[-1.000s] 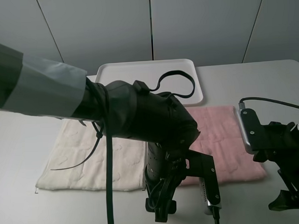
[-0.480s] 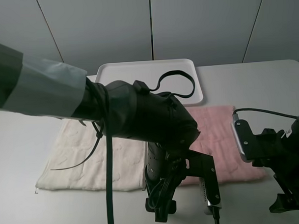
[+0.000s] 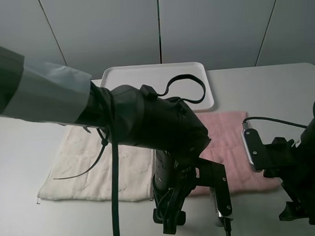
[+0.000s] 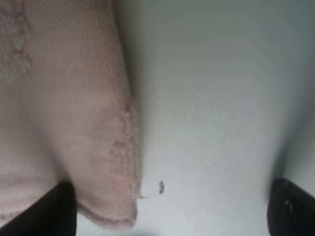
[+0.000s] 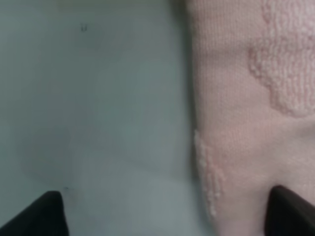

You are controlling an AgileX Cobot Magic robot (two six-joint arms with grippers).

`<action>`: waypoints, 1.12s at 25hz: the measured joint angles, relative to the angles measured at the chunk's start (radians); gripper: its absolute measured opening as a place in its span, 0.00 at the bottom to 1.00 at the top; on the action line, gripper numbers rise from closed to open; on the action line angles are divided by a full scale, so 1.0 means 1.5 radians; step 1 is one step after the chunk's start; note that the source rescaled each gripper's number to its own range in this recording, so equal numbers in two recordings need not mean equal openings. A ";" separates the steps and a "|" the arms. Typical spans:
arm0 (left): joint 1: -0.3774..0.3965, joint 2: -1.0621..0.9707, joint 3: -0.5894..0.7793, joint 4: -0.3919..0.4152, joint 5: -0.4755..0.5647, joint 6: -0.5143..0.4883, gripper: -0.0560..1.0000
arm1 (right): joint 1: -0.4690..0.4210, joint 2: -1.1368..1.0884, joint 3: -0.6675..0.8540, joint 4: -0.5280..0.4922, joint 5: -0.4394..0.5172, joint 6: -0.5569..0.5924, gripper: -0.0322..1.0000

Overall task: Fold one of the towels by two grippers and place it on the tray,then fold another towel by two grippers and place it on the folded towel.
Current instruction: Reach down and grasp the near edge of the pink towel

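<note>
A cream towel (image 3: 92, 169) is lying flat on the left of the table (image 3: 24, 143), untouched. Behind the middle, the white tray (image 3: 135, 80) is waiting with nothing on it.

The left arm is reaching across the middle, and the left claw (image 4: 177, 209) is hanging low over the near left corner of the pink towel (image 3: 231, 141). Its fingertips (image 4: 61, 209) are standing wide apart with nothing gripped. In the left wrist view the towel's rounded corner is lying between them, close to one tip, with bare table towards the other.

The pink towel is lying spread out in one layer, just beside the cream one and near the tray's front rim. It is looking like soft, light terry with a raised pattern and a flatter woven border. It will probably be giving no resistance, sagging and draping the moment it is lifted. The cloth is hugging the table, so a tip will likely need to be sliding under the hem.

The right claw (image 5: 167, 214) is hovering at the near right corner, also spread wide and holding nothing. The border is running along one side of its gap.

The best hold is looking like the woven border at the two near corners, pinched together, so the edge is rising level and folding over evenly.
</note>
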 joint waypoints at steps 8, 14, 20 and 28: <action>0.000 0.001 0.000 0.000 0.000 0.000 0.99 | 0.000 0.014 -0.001 -0.015 -0.062 -0.001 0.33; 0.000 0.001 0.000 0.000 0.002 0.000 0.99 | 0.000 0.014 -0.001 -0.017 -0.069 -0.002 0.04; 0.000 0.001 0.000 0.002 -0.003 0.000 0.94 | 0.000 0.014 -0.001 -0.017 -0.069 -0.002 0.03; 0.000 0.001 0.000 0.023 -0.053 -0.077 0.35 | 0.000 0.014 -0.001 -0.011 -0.069 -0.002 0.03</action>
